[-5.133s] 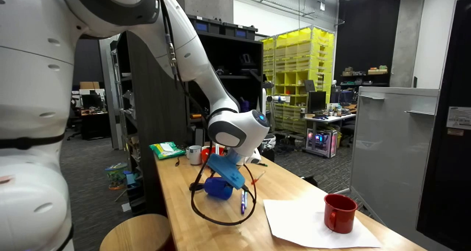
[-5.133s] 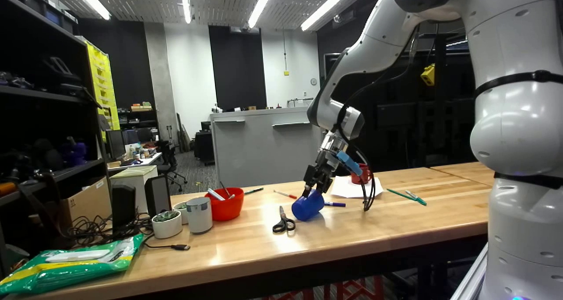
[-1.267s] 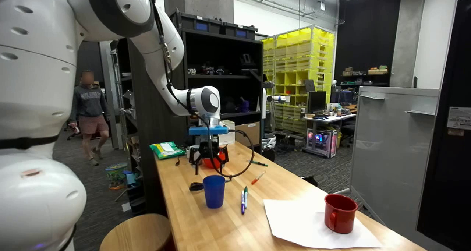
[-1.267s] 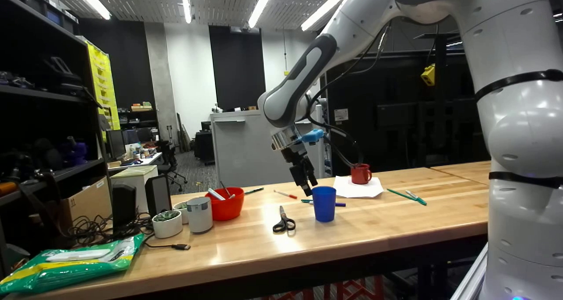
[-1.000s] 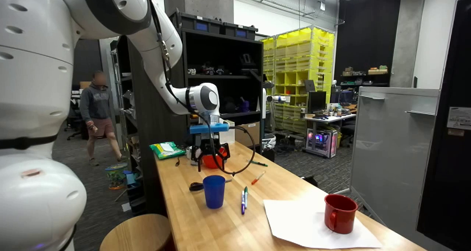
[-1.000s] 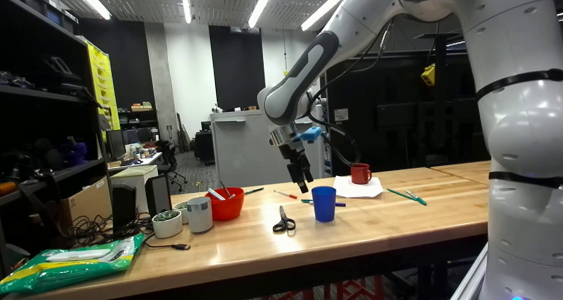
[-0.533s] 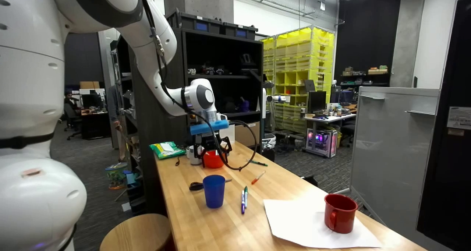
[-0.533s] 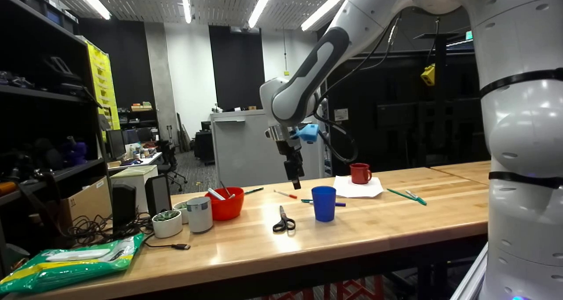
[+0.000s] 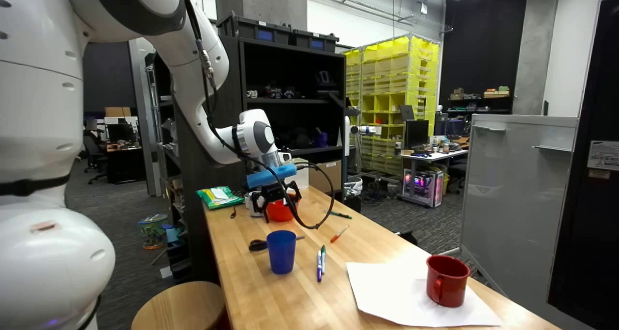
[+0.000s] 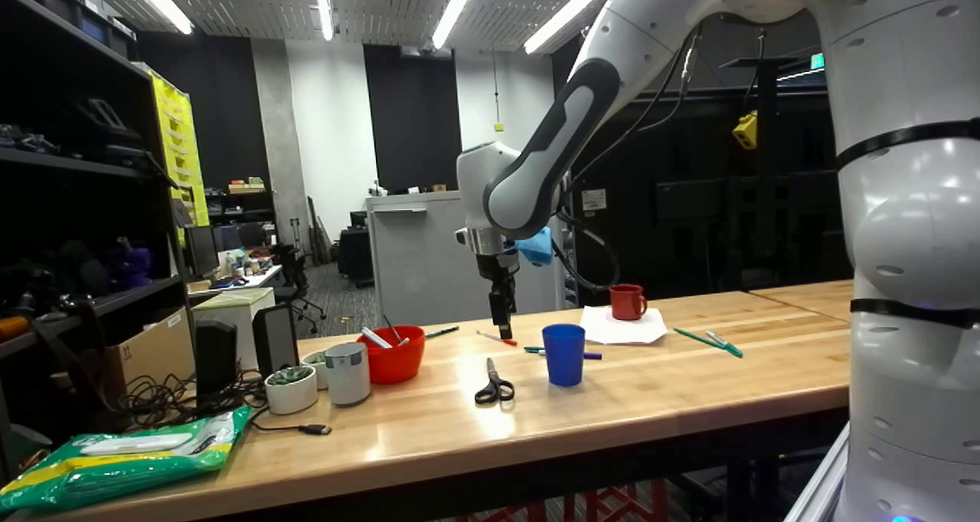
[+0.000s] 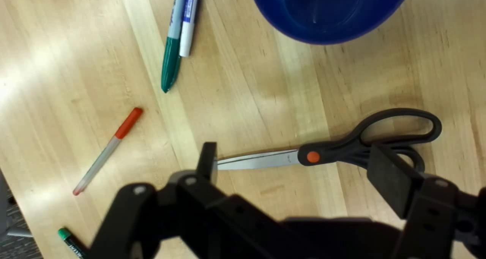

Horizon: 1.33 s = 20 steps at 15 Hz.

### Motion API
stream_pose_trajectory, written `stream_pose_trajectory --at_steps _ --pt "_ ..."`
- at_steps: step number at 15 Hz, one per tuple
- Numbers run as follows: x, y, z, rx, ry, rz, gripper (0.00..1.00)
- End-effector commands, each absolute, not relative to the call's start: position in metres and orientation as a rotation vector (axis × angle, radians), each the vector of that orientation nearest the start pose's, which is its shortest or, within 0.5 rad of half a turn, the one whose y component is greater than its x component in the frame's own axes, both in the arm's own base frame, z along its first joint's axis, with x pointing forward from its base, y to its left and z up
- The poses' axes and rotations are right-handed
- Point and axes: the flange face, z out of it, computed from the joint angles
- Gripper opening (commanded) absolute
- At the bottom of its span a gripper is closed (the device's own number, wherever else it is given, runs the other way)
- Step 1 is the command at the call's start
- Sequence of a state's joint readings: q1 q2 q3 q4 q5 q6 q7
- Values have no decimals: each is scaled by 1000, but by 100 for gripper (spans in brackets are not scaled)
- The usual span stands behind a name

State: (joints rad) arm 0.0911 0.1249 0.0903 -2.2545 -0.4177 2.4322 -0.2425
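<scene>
Hovers with black two-fingered pincer [image 10: 504,329] spread wide, above silver-bladed, black-handled scissors [image 11: 322,152]. Has upright, tapered blue plastic cup [image 10: 564,357] near it, round red plastic bowl [image 10: 392,370] farther off, glossy, handled red mug [image 9: 453,286] well apart.

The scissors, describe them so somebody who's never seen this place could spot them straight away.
Start at the long wooden table and find the upright blue cup and the red bowl. Between those two, the scissors lie flat. Unlike the slim pens nearby, they have black loop handles and an orange dot at the pivot.
</scene>
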Motion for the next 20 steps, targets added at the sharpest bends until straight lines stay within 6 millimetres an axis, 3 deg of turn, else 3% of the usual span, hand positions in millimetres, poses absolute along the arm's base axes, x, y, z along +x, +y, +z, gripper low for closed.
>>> stream_pose_trajectory --at_steps 1,11,15,20 --pt "531 96 314 -3182 -1225 -78 100" --pt "534 96 316 -3171 -1234 -87 100" --pt "555 105 327 -3128 -1282 -127 100" --pt "598 122 341 -3062 -1293 -228 100"
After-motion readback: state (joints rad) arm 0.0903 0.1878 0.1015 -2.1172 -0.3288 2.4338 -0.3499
